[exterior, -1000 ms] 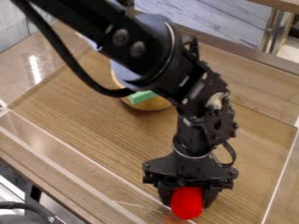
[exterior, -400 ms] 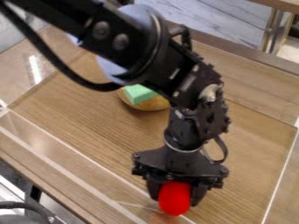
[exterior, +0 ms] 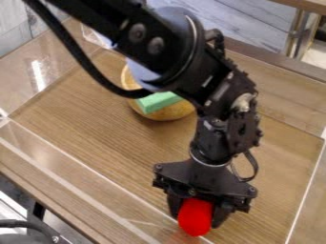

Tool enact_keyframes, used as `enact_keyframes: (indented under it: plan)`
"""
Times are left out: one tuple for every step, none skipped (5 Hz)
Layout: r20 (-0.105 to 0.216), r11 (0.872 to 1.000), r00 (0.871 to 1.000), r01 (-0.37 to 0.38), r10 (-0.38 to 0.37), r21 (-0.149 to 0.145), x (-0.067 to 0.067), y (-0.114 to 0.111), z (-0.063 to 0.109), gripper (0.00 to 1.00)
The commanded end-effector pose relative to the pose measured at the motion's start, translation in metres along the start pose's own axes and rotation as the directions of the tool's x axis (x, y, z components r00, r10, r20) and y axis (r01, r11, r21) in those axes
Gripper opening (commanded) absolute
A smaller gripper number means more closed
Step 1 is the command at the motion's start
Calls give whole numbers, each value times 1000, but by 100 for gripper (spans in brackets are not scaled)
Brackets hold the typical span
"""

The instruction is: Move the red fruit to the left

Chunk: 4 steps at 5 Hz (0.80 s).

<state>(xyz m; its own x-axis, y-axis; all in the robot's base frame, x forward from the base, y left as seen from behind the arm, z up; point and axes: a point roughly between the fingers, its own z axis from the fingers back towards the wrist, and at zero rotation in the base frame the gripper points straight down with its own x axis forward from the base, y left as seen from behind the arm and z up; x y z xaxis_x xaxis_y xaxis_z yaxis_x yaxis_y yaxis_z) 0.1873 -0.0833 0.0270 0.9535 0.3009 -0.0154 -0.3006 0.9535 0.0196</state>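
Note:
The red fruit [exterior: 195, 219] is a small matte red oblong lying on the wooden table [exterior: 76, 124] close to the front edge. My gripper [exterior: 199, 208] points straight down over it. Its black fingers [exterior: 171, 197] stand on either side of the fruit with no room between them and it, so the gripper is closed on it. The top of the fruit is hidden under the hand, and no green leaf shows. The black arm [exterior: 178, 57] reaches in from the upper left.
A wooden bowl [exterior: 173, 110] sits behind the arm at the table's middle, with a green rectangular block [exterior: 158, 100] in it. Clear plastic walls [exterior: 26, 143] border the table at the left and front. Bare wood lies to the left of the fruit.
The jaws have stayed around the red fruit, which rests on the table in almost the same spot. The hand has rolled slightly about its vertical line.

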Motion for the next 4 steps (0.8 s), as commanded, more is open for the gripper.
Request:
enact_keyframes:
  plan:
    - [23,1000,1000,17,-16,-22,3,1,1,0]
    - [29,1000,1000,10,-9,-29,8,-5,7,0]
    - [27,999,1000,1,0,-34,13,-10,11,100]
    - [24,998,999,-40,41,-50,7,-14,6,100]
